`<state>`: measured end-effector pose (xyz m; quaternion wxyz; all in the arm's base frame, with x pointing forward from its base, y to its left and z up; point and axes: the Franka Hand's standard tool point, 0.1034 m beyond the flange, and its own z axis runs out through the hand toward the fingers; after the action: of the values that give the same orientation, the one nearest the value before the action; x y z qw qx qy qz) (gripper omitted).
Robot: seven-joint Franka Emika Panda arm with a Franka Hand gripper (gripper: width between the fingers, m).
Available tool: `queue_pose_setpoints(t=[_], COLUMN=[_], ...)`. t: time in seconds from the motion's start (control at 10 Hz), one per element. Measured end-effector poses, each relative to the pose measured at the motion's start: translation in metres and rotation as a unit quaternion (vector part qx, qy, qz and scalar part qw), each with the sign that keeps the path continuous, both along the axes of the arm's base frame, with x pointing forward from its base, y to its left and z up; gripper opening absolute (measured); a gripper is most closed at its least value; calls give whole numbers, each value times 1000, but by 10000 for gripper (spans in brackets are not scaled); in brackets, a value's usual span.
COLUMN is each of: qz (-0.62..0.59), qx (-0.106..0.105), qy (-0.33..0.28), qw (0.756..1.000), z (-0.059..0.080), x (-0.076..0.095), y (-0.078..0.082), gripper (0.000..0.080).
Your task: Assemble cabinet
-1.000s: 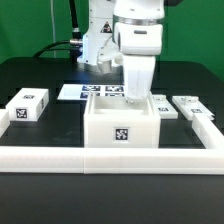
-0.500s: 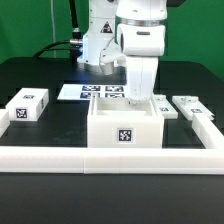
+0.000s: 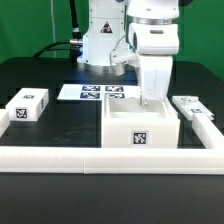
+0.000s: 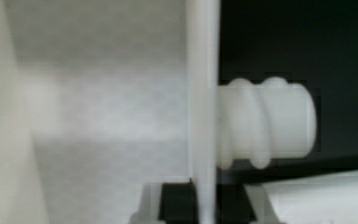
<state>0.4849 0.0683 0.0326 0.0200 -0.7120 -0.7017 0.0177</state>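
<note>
The cabinet (image 3: 141,131), a large open-topped white box with a square marker on its front, stands against the front rail, right of centre in the exterior view. My gripper (image 3: 152,99) comes straight down onto the box's back wall and is shut on it. In the wrist view the thin white wall (image 4: 202,90) runs between my two dark fingers (image 4: 169,204), which press on either side of it. A ribbed white knob (image 4: 274,120) sticks out just beyond that wall.
A small tagged white block (image 3: 27,106) lies at the exterior view's left. The marker board (image 3: 100,92) lies behind the box. Flat tagged panels (image 3: 190,103) sit at the right. A long low white rail (image 3: 60,158) borders the front and the right side.
The cabinet box has slid toward the exterior view's right along the front rail, with my gripper still shut on its back wall. The other parts have not moved.
</note>
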Motion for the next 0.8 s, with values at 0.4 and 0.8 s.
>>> queue_pose_setpoints(t=[0.4, 0.8], qz=[0, -2], qx=[6, 13], qy=[-6, -15], qw=[1000, 1000], z=[-2, -4], x=[14, 26], y=[24, 39], gripper=[37, 38])
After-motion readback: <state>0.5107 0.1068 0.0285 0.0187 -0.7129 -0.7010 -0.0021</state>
